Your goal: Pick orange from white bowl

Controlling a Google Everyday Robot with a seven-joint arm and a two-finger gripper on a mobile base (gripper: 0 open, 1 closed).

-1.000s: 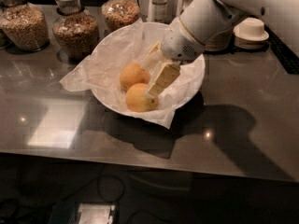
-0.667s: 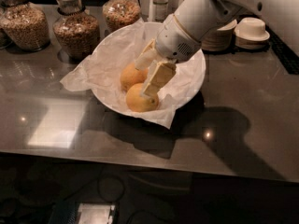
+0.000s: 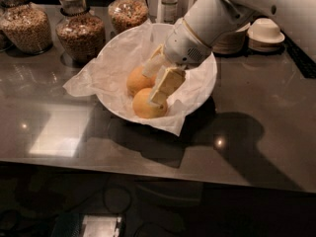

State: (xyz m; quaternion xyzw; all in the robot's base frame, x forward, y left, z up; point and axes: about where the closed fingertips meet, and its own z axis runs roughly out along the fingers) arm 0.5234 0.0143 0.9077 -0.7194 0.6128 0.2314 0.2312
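The white bowl (image 3: 210,78) sat on the counter (image 3: 266,132), holding a near orange (image 3: 142,108) and a far orange (image 3: 135,81) just behind it. The gripper (image 3: 154,87) hung in the bowl over both, fingers spread; jars (image 3: 80,31) stood behind left, stacked dishes (image 3: 265,31) behind right.

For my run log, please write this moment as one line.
phase: reach | gripper: open, inside white bowl, over near orange | far orange: in bowl | lifted: none
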